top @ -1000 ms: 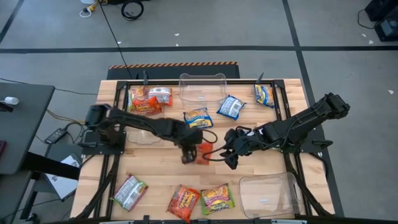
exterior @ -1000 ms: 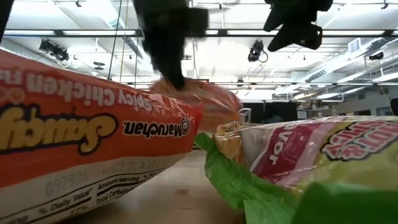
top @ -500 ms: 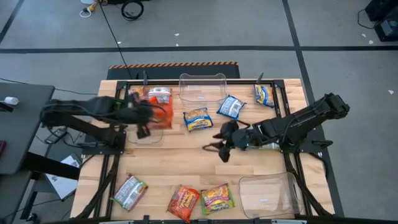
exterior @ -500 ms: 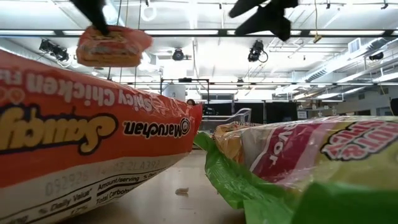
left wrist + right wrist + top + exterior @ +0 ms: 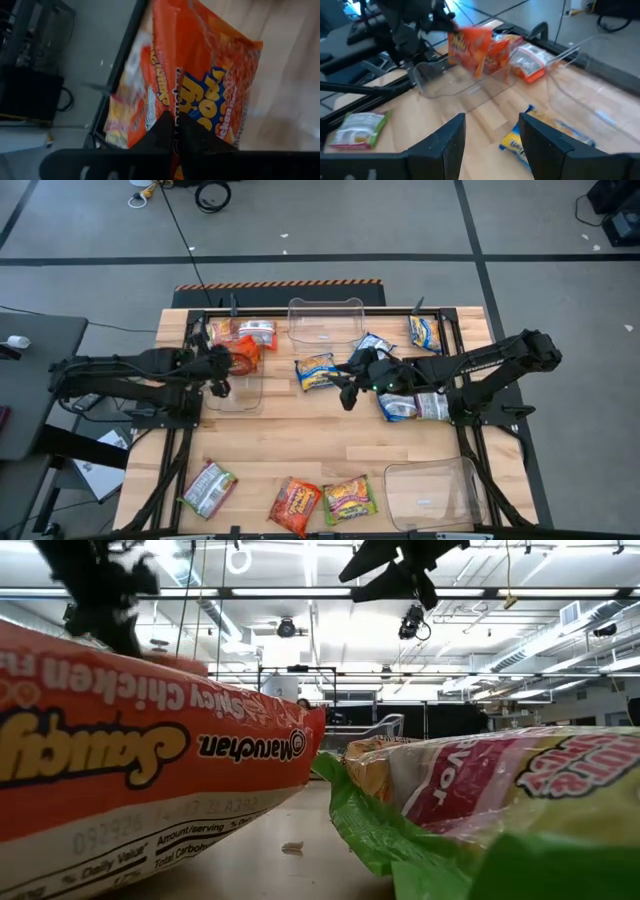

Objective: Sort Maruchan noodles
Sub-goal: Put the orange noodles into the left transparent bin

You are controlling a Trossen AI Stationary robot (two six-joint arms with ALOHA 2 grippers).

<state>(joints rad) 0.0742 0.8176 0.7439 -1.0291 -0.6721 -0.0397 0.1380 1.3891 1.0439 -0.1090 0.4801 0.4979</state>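
My left gripper [image 5: 222,366] is shut on an orange-red Maruchan packet [image 5: 244,354] over the clear tray [image 5: 236,388] at the table's left. The right wrist view shows that packet [image 5: 469,46] hanging in front of two more packets, orange [image 5: 497,52] and silver-white [image 5: 530,62]. My right gripper [image 5: 349,388] hovers open above the table's middle, beside a blue-and-yellow packet [image 5: 318,370] lying flat. Its open fingers [image 5: 451,136] frame bare wood and that packet [image 5: 519,144]. My left gripper pinches the orange-red packet between its two shut fingers [image 5: 162,131] at one edge [image 5: 172,107]. In the right wrist view the packet hangs below the fingers, tilted, above the clear tray [image 5: 470,87]. Whether its lower edge touches the tray, I cannot tell.
More packets lie along the far edge [image 5: 372,348] [image 5: 425,332], under the right arm [image 5: 402,406], and at the near edge: silver [image 5: 208,488], orange [image 5: 296,504], green-pink [image 5: 347,498]. Clear trays sit at the far middle [image 5: 325,320] and near right [image 5: 432,490]. The last two packets fill the low view [image 5: 150,740] [image 5: 480,800].
My left gripper has lifted the orange-red packet off the table's middle and carried it up and toward the left, ending over the left tray. My right gripper has risen and moved toward the far edge and slightly left, staying open.
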